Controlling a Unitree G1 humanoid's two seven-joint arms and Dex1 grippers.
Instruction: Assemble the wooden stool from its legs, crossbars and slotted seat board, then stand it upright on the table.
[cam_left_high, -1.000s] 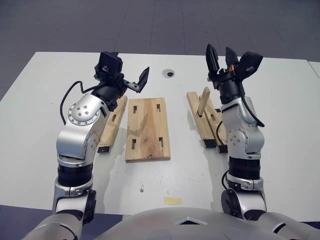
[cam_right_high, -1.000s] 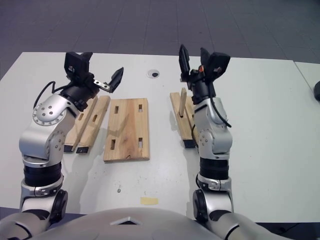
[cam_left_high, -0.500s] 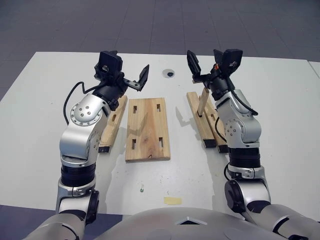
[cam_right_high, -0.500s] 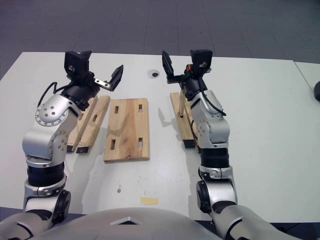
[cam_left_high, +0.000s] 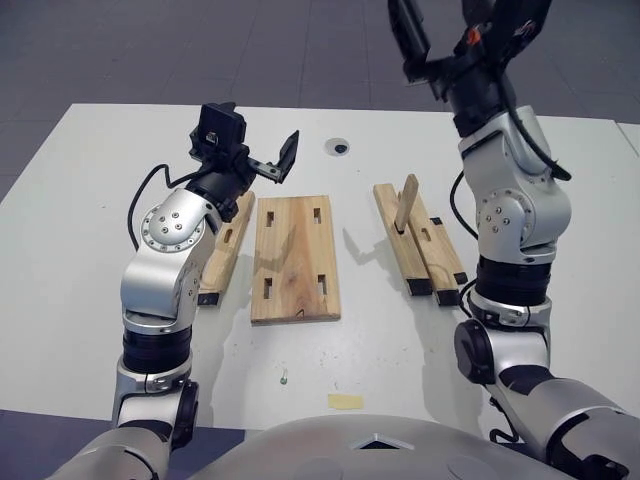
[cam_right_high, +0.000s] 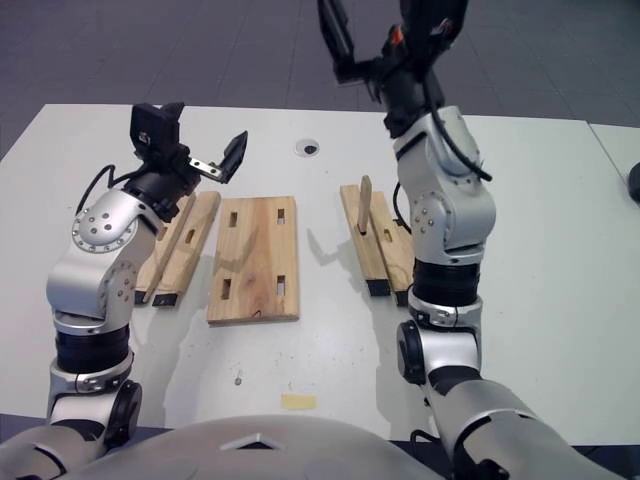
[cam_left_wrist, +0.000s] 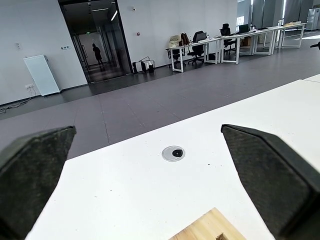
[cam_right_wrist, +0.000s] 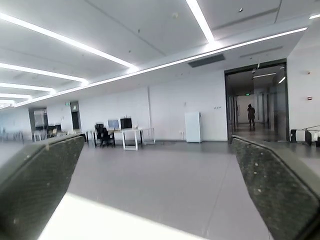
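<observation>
Flat at bench (cam_left_high: 90, 200) centre, long axis 12 to 6: one pale rectangular four-slot wooden seat board (cam_left_high: 294, 258). Two slotted wooden legs (cam_right_high: 176, 245) at its 9, two at 3, aligned likewise. Tilted in a 3-side slot: one short wooden crossbar (cam_left_high: 406, 203). Spread wide: left hand (cam_left_high: 250, 145) at 10, right hand (cam_left_high: 440, 25) high at 1.

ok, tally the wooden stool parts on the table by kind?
seat board: 1
legs: 4 (left leg pieces 2, right leg pieces 2)
crossbars: 2, one standing in a slot of a right leg piece, one lying against the outer right leg piece
Total: 7
</observation>
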